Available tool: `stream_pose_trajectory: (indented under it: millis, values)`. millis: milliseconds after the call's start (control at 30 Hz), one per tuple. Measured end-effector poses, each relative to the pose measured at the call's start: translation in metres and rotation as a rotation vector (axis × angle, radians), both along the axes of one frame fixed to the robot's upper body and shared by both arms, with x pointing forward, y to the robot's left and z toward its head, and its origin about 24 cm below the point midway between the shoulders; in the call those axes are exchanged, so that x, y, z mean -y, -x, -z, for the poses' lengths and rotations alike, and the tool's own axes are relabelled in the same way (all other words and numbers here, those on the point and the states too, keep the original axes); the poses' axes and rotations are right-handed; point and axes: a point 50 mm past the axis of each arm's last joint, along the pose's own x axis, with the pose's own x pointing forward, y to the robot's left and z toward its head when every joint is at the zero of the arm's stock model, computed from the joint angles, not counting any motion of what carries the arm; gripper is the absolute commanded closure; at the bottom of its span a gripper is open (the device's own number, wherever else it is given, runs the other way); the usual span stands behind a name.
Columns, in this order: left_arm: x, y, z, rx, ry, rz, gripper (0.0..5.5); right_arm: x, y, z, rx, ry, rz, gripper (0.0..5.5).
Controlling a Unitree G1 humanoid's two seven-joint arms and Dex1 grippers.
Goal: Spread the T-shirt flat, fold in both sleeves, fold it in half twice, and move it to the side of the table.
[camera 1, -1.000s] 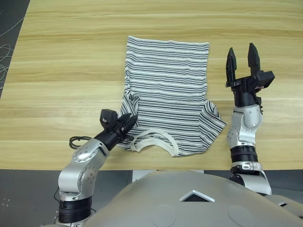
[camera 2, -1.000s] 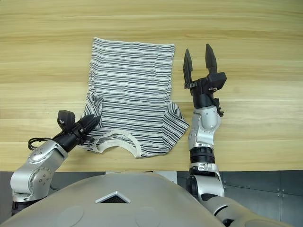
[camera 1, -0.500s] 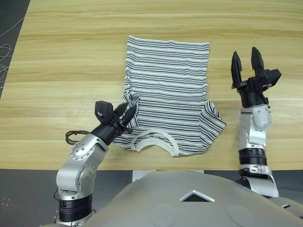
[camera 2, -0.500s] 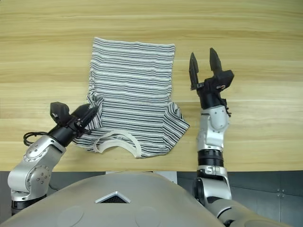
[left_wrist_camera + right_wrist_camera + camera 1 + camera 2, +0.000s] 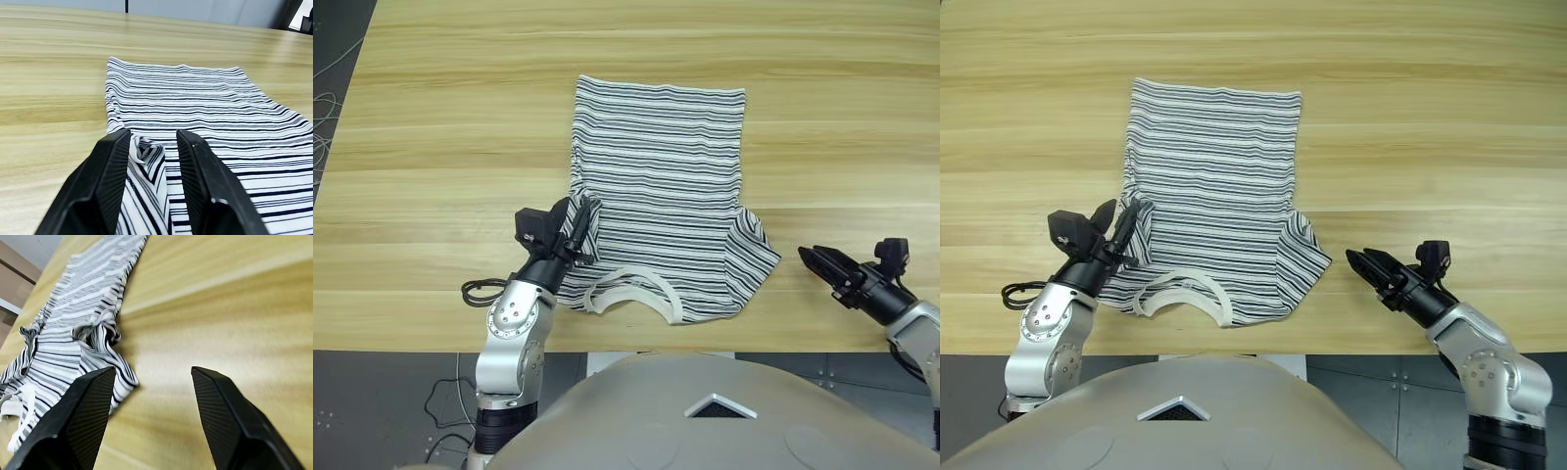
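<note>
Both sets of jaws stand spread. The left gripper [image 5: 578, 211] straddles the bunched left sleeve [image 5: 145, 151] of the T-shirt [image 5: 658, 186], a finger on each side of the crumpled fold. Whether the pads touch the cloth cannot be told. The right gripper [image 5: 152, 374] lies low over bare table [image 5: 842, 147], just beside the right sleeve [image 5: 756, 251] but apart from it, with nothing between its fingers.

The striped T-shirt lies in the middle of the wooden table, its white-edged collar [image 5: 631, 289] nearest the robot, close to the near edge. Only the left sleeve is rumpled inward against the body — it hides part of the shirt's side seam, and the left gripper covers part of that sleeve from above. The body runs away flat and smooth to the straight hem [image 5: 661, 90] at the far end.

A black cable loop [image 5: 475, 291] rests on the table by the left arm. Loose cables [image 5: 323, 108] lie on the dark floor off the table's left side, cut off by the picture's edge.
</note>
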Motion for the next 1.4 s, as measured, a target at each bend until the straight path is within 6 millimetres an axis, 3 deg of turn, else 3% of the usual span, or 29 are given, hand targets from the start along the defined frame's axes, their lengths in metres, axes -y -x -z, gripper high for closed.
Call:
stream_pose_trajectory:
  millis: [100, 233, 433, 767, 1167, 1400]
  values:
    - [0.000, 0.002, 0.002, 0.007, -0.011, -0.037, 3.75, -0.002, 0.002, -0.001, -0.091, 0.025, -0.005, 2.64]
    - [0.001, 0.003, 0.001, 0.029, -0.025, -0.054, 3.75, -0.028, -0.001, 0.002, -0.126, -0.025, -0.046, 2.64]
    - [-0.002, 0.006, 0.006, 0.018, -0.021, -0.084, 3.75, -0.054, -0.028, 0.011, -0.084, -0.103, 0.071, 2.64]
    - [-0.009, 0.006, 0.004, 0.033, -0.036, -0.111, 3.75, -0.060, -0.027, 0.010, -0.102, -0.095, 0.084, 2.64]
    - [-0.010, 0.006, 0.004, 0.034, -0.037, -0.119, 3.75, -0.048, -0.017, 0.008, -0.137, -0.067, 0.044, 2.64]
    - [-0.014, 0.006, 0.002, 0.041, -0.046, -0.126, 3.75, -0.066, -0.007, 0.010, -0.156, -0.137, -0.045, 2.64]
